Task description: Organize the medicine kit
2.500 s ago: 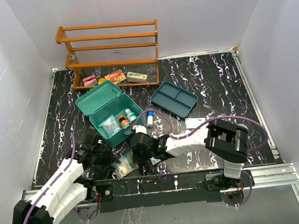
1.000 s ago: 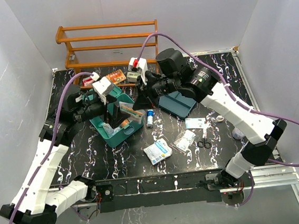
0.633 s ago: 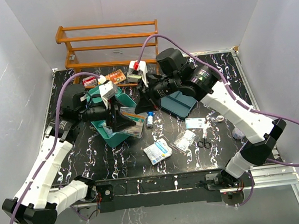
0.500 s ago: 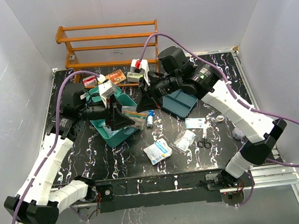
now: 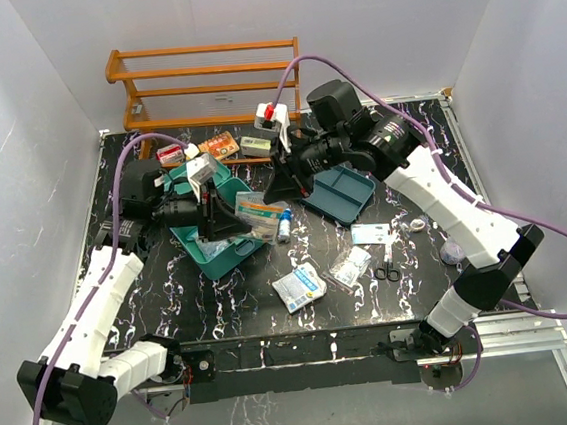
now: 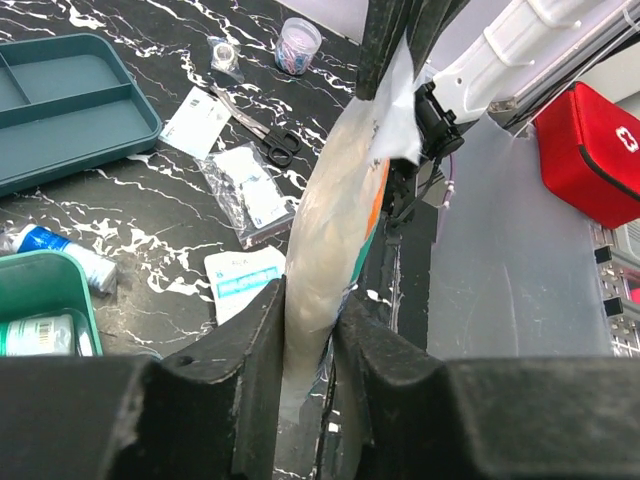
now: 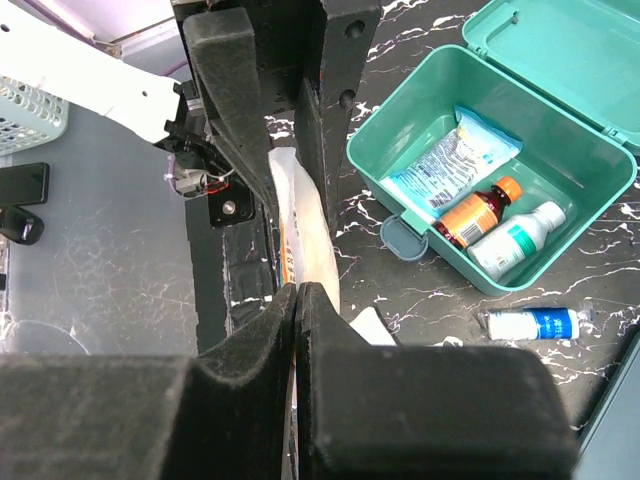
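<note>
Two pincers grip one plastic packet [image 5: 260,215] at once, and that is my worry. The left pincer [image 6: 310,300] squeezes one end between narrow jaws, the right pincer [image 7: 297,292] is clamped flat on the opposite edge, and the packet hangs in the air between them. If either arm pulls away before the other lets go, I expect the thin film to stretch or tear. If both loosen, it drops onto the surface [image 5: 457,135]. The medicine kit [image 5: 218,261] sits open at left centre, just left of the packet, so a slip could miss it or knock the bottles [image 7: 470,212] inside.

White cross on red pouch [image 6: 585,145]; no legible text
</note>
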You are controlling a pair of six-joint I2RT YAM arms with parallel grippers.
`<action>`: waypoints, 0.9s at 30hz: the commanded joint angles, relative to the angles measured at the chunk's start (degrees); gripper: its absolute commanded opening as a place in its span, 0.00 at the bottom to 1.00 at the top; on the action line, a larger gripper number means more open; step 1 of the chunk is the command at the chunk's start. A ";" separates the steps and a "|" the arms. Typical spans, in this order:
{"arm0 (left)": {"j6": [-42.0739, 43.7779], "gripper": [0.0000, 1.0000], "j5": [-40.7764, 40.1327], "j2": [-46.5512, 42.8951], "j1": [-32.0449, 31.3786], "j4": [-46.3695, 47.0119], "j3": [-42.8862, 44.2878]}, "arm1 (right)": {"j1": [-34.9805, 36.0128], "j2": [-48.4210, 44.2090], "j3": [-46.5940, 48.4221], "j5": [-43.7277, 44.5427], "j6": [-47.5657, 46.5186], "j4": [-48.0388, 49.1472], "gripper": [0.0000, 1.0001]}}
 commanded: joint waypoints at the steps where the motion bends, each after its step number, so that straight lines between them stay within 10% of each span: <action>1: -0.79 0.19 2.76 0.84 0.49 3.80 -0.42 | -0.67 0.27 1.58 -0.97 0.35 4.24 0.00; 6: -2.27 0.10 -1.03 1.38 0.59 5.21 -1.44 | -1.44 1.05 0.30 5.04 4.05 6.21 0.00; 12: -8.08 0.11 -11.86 1.09 1.67 4.60 -3.36 | -3.73 -1.21 -5.38 19.46 13.99 16.22 0.58; 15: -11.35 0.12 -21.67 -0.30 2.19 2.75 -4.07 | -4.05 -4.13 -11.29 28.62 19.34 25.22 0.71; 27: -37.56 0.21 -57.65 2.80 2.91 -8.97 -2.66 | -4.15 -4.52 -25.68 43.23 34.17 37.34 0.71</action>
